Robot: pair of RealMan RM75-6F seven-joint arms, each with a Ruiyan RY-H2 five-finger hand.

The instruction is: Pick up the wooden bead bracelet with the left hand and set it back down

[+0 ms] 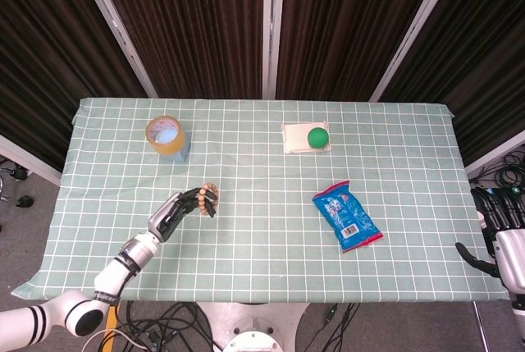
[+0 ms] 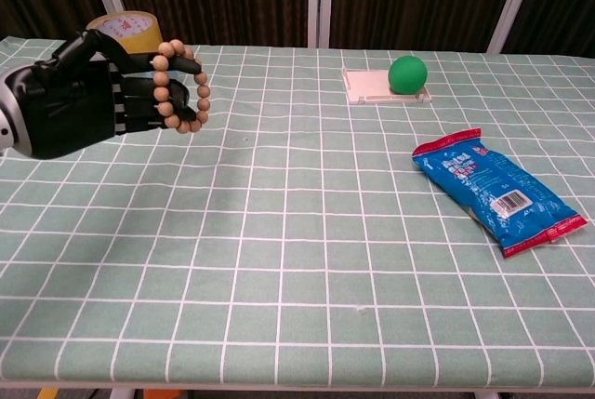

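My left hand (image 2: 88, 101) holds the wooden bead bracelet (image 2: 179, 85), a loop of round tan beads hooked over its dark fingers and lifted clear of the green checked cloth. In the head view the same left hand (image 1: 182, 209) is at the table's left front, with the bracelet (image 1: 209, 197) at its fingertips. My right hand (image 1: 502, 229) hangs off the table's right edge, fingers apart and holding nothing.
A roll of yellow tape (image 1: 166, 136) stands at the back left, just behind the left hand (image 2: 123, 28). A green ball (image 1: 317, 137) sits on a white tray (image 1: 294, 140) at the back middle. A blue snack packet (image 1: 346, 216) lies right of centre.
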